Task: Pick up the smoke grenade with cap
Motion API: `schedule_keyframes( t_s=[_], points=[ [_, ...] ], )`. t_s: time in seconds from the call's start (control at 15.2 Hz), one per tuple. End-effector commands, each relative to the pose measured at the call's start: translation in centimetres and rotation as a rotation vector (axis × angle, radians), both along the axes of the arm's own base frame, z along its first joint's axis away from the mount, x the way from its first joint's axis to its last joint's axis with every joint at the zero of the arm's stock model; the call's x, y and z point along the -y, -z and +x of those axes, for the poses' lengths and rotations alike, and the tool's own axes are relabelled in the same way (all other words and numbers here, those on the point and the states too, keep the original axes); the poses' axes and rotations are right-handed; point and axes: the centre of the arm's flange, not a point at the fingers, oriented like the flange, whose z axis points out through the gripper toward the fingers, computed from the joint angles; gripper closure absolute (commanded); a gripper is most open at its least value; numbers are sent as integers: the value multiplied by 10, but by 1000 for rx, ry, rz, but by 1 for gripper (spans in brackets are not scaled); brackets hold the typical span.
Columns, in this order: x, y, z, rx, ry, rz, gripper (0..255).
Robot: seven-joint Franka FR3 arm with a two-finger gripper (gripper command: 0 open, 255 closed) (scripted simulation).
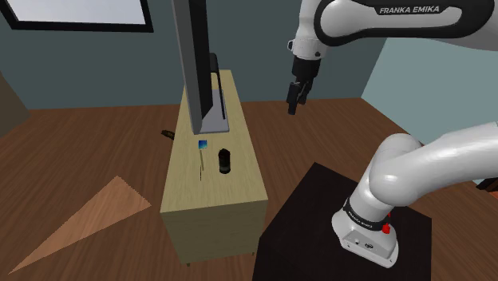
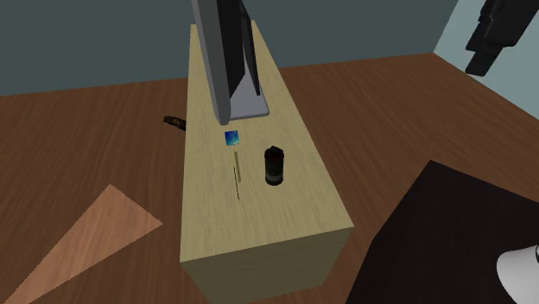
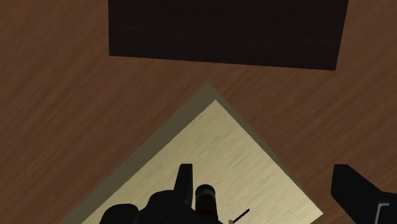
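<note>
Dark screen on pale cabinet

Black smoke grenade, upright, on cabinet

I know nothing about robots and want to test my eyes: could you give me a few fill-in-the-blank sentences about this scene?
1. The smoke grenade is coloured ___.
2. It rests on top of the light wooden ___, in front of a tall dark screen.
3. Near it on the cabinet lies a small ___ square.
4. The gripper hangs in the air, not ___ the grenade.

Missing words: black; cabinet; blue; touching.
</note>
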Motion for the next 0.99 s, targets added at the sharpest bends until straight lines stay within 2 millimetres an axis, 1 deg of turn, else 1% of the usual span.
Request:
schedule_keyframes(
  t_s=[0.0, 0.92],
  points=[
    [0, 0, 0, 0, 0, 0, 0],
    [-20, 133, 125, 21, 3, -68, 0]
  ],
)
